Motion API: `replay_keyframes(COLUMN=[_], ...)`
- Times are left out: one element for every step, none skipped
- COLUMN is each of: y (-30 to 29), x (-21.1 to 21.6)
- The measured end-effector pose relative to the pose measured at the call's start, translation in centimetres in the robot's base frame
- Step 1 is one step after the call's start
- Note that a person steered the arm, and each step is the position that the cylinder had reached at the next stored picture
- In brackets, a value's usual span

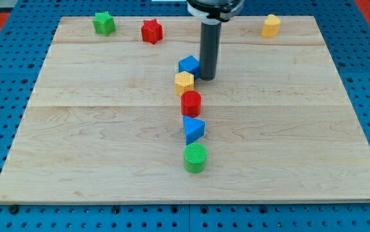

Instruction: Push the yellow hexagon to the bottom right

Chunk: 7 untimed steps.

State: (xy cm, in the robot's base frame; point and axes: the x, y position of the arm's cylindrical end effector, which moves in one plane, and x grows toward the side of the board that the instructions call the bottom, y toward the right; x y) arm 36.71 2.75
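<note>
The yellow hexagon (184,82) lies near the middle of the wooden board (75,129), a little above centre. My tip (208,77) rests on the board just to the hexagon's upper right, right beside the blue cube (189,65). The blue cube touches the hexagon's top edge. A red cylinder (191,103) sits directly below the hexagon, touching it.
A blue triangle (193,129) and a green cylinder (195,158) continue the column below the red cylinder. A green star (104,23) and a red star (151,31) lie at the top left. A second yellow block (271,26) sits at the top right.
</note>
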Motion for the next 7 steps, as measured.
replay_keyframes(y=[-3.9,-7.8,-10.0,-7.2,-1.4,3.0,0.9], x=[-1.3,-1.4,0.0,2.9,4.3,4.9,3.2])
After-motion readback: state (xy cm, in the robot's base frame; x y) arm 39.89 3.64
